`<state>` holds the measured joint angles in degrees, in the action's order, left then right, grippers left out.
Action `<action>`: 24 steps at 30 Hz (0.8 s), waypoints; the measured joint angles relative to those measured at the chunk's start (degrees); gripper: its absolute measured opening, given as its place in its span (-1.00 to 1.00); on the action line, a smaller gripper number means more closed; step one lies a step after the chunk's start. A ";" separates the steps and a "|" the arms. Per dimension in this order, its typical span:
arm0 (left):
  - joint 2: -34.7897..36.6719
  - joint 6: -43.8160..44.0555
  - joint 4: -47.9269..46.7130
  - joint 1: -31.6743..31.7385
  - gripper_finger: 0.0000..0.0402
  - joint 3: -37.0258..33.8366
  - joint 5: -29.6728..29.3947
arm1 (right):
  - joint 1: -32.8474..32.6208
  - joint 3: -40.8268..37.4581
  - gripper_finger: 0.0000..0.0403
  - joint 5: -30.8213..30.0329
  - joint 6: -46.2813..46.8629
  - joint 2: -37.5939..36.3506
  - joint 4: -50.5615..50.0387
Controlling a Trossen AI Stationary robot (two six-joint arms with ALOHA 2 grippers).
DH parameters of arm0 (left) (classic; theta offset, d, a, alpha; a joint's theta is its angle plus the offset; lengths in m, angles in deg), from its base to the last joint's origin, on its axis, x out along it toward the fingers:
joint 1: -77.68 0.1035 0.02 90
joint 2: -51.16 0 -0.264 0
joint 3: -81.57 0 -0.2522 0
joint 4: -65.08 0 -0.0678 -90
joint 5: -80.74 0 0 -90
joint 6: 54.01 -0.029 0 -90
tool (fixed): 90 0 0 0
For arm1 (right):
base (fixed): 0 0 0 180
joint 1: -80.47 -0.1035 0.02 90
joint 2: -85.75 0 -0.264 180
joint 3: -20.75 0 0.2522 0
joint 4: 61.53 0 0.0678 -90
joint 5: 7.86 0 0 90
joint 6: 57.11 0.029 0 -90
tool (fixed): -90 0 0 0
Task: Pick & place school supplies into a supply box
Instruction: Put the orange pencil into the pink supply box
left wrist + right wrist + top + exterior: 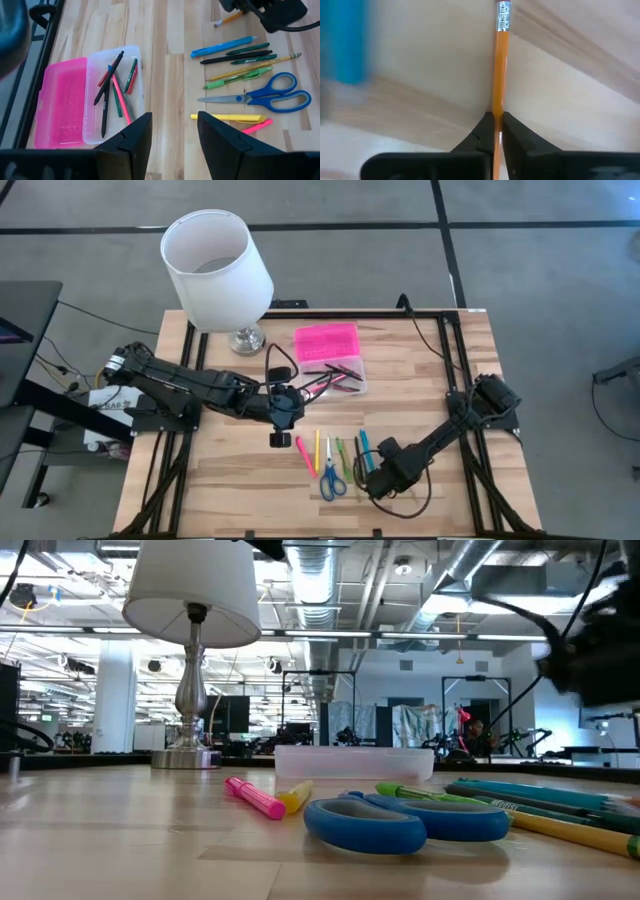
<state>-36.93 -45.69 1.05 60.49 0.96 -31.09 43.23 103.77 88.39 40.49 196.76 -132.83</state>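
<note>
We see the right gripper (497, 120) low over the table (430, 395), its fingers pinched on an orange pencil (499, 60) at the right end of the supply row. The left gripper (172, 135) hangs open between the box (345, 372) and the row. The box lies open with pens (114, 87) inside, its pink lid (62, 107) alongside. Scissors (331, 478), a yellow marker (317, 448) and a pink marker (304, 453) lie in the row.
</note>
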 joint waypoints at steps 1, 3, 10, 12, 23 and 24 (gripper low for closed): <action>0.00 0.00 -0.01 0.00 -0.24 0.00 -0.02 | -0.03 -0.15 -0.95 1.08 -0.61 0.06 -1.77; 0.00 0.00 0.01 0.02 -0.24 0.00 0.00 | -0.08 -0.19 -0.93 2.08 -1.97 0.12 -4.00; 0.00 0.11 0.01 0.04 -0.24 0.00 0.57 | 0.03 -0.08 -0.98 2.38 -8.96 0.12 -5.45; 0.00 0.79 0.01 0.04 -0.24 0.00 0.58 | 0.03 -0.07 -0.99 2.03 -9.46 0.12 -5.31; 0.00 2.97 0.08 0.04 -0.24 0.00 0.57 | -1.14 -0.01 -0.98 -0.17 -9.13 0.10 -3.14; 0.00 2.98 0.12 0.02 -0.24 0.00 0.55 | -1.36 -0.01 -0.98 -0.23 -8.95 0.10 -2.69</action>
<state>-36.93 -42.71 1.17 60.51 0.96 -30.54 41.87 103.76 88.16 31.54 196.86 -135.52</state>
